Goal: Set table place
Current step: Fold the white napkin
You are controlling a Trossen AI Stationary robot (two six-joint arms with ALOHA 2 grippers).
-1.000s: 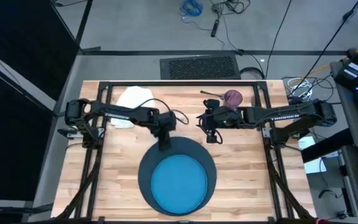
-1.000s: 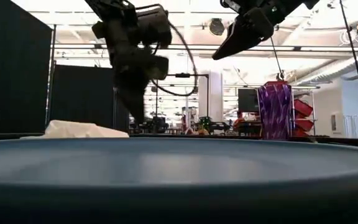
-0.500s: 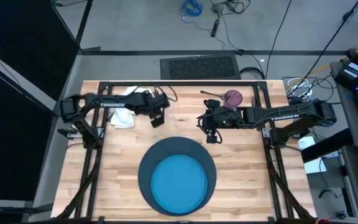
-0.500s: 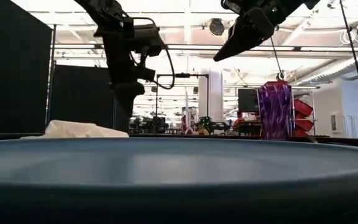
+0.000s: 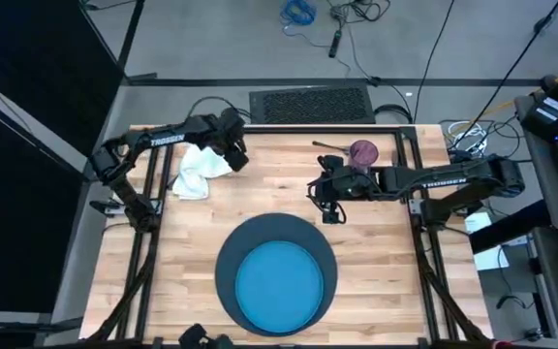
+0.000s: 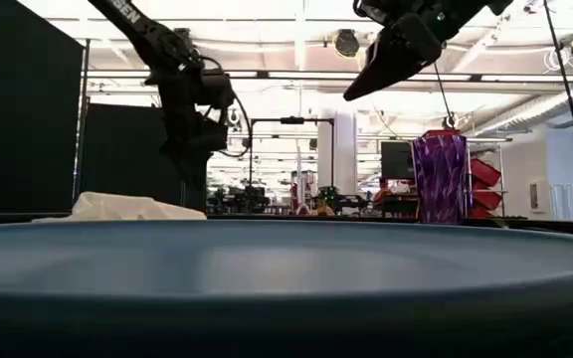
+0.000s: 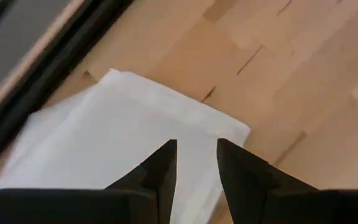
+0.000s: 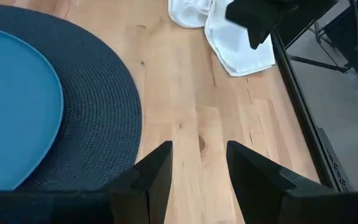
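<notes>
As the left tool [image 5: 237,158] hovered over the white napkin [image 5: 199,169] near the tabletop's [image 5: 376,252] far-left corner — fingers slightly apart — a shallow pinch risked dragging the cloth, not lifting it.

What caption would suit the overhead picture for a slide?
Left gripper hovers open over the white napkin; right gripper waits over bare wood near the blue plate on its navy mat.

Cutlery [image 5: 329,146]: thin dark pieces beside the purple cup [image 5: 363,151], too small to tell apart (fork, knife or spoon). Napkin [image 5: 198,170]: far edge hidden under the left gripper [image 5: 234,158]. Plate [image 6: 286,264]: cut off by low view's edges.
</notes>
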